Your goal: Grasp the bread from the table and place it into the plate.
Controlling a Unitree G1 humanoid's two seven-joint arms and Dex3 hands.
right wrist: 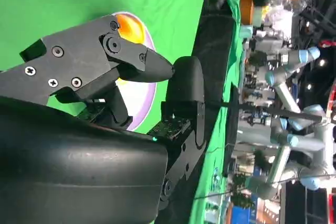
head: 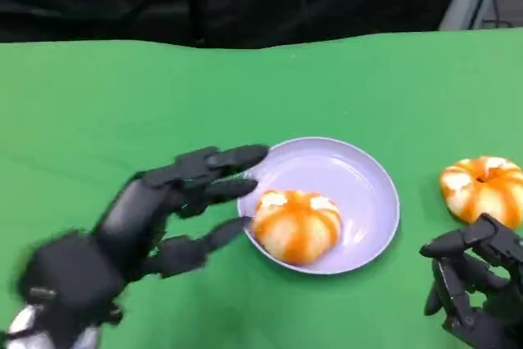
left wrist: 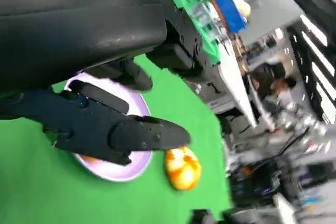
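On the green table (head: 98,120) there is a lilac plate (head: 359,173), and one bread (head: 297,225) lies inside it, at the near left part of the plate. The bread is round, pale with orange stripes. A second bread (head: 484,189) of the same kind lies on the table to the right of the plate, a little apart from its rim.

The left hand (head: 159,206) is just beside the left rim of the plate. Its fingers (head: 233,158) are spread and stretched toward the plate, and they hold nothing. The tip of the lowest finger is very near the bread in the plate; I cannot tell if it touches. In the left wrist view the same hand (left wrist: 113,129) hangs over the plate (left wrist: 118,169), and the second bread (left wrist: 182,167) lies on the table beyond the rim.

The right hand (head: 474,284) is at the lower right, near the second bread but not touching it. Its fingers are bent and apart, with nothing between them. In the right wrist view, a part of the plate (right wrist: 142,95) with orange bread (right wrist: 128,29) shows behind the black fingers.
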